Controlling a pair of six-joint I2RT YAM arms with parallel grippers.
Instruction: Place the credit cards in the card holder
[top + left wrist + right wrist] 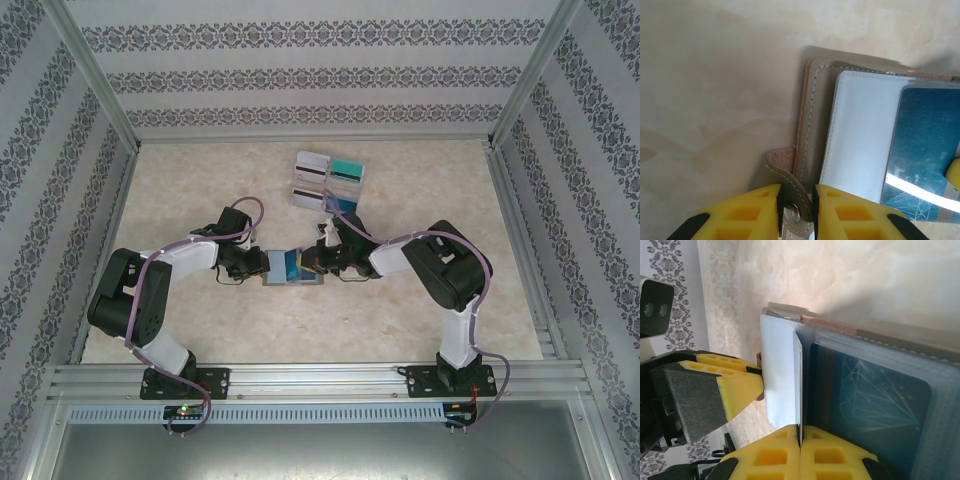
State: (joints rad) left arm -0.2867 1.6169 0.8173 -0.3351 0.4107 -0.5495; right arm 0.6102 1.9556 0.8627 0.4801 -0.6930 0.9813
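The card holder (pixel 293 268) lies open mid-table between both arms. My left gripper (pixel 258 265) is part open around its stitched snap strap (pixel 790 172), which stands between the pads (pixel 796 192). A teal-blue credit card (pixel 922 150) with a fine line pattern sits under a clear sleeve (pixel 875 405) beside the pale inner leaf (pixel 860 130). My right gripper (pixel 322 262) comes in from the right. Its jaws (pixel 800 432) are pressed together on a thin pale edge (pixel 798 385). That edge looks like the leaf's own; it could be a card.
A four-part rack (pixel 328 180) with more credit cards, white-grey and teal, stands just beyond the holder. Metal frame posts and patterned walls close in the marble tabletop (pixel 430 180) on three sides. A rail (pixel 320 375) runs along the near edge.
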